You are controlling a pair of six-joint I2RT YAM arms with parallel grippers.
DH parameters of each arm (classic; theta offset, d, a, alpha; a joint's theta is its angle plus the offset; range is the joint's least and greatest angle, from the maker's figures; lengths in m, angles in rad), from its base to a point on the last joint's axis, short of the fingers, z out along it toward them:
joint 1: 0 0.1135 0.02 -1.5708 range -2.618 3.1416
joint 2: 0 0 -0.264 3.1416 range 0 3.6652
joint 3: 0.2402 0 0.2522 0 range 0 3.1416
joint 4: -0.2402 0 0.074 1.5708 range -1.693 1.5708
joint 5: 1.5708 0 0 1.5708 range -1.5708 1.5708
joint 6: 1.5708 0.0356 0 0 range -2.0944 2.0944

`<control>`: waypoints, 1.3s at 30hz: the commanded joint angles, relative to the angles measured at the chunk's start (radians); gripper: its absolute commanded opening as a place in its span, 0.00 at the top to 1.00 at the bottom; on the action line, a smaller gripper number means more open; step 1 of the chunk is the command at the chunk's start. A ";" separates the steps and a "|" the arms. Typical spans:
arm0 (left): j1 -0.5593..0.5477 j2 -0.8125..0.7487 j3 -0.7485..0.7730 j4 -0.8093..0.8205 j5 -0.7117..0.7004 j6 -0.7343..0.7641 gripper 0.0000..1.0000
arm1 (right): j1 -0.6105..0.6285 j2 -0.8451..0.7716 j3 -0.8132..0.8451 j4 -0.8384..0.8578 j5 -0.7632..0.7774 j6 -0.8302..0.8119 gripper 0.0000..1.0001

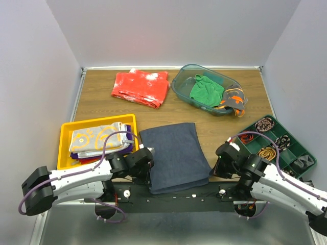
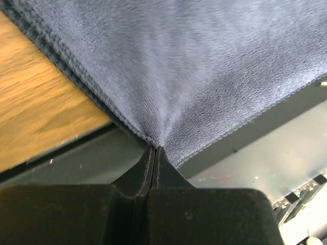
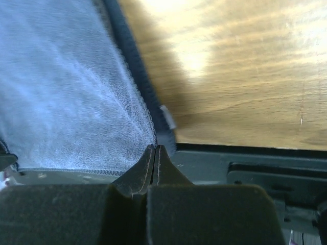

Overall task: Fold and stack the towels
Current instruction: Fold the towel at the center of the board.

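A dark navy towel (image 1: 176, 155) lies folded flat at the table's near middle. My left gripper (image 1: 148, 176) is shut on its near left corner; in the left wrist view the towel (image 2: 194, 66) puckers into the closed gripper (image 2: 155, 148). My right gripper (image 1: 217, 166) is shut on its near right corner, seen in the right wrist view (image 3: 155, 148) with the towel (image 3: 61, 97) to the left. A grey-and-yellow circle towel (image 1: 99, 137) tops a stack in the yellow bin (image 1: 65, 148). A green towel (image 1: 206, 91) and a dark grey orange-marked towel (image 1: 232, 99) lie in the clear tub (image 1: 179, 89).
A red white-speckled cloth (image 1: 142, 88) lies at the back left. A green compartment tray (image 1: 301, 148) with small items stands at the right, close to my right arm. A black metal strip (image 1: 173, 196) runs along the table's near edge.
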 commanded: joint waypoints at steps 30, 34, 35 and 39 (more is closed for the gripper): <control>0.447 0.638 0.484 0.268 -0.379 0.256 0.82 | -0.337 0.996 0.421 0.912 0.054 -0.404 0.72; 0.472 0.743 0.541 0.267 -0.401 0.284 0.85 | -0.384 1.087 0.435 0.912 0.023 -0.422 0.73; 0.476 0.760 0.556 0.269 -0.401 0.290 0.85 | -0.395 1.096 0.435 0.912 0.026 -0.424 0.74; 0.496 0.863 0.602 0.275 -0.384 0.331 0.88 | -0.461 1.116 0.443 0.875 0.058 -0.448 0.74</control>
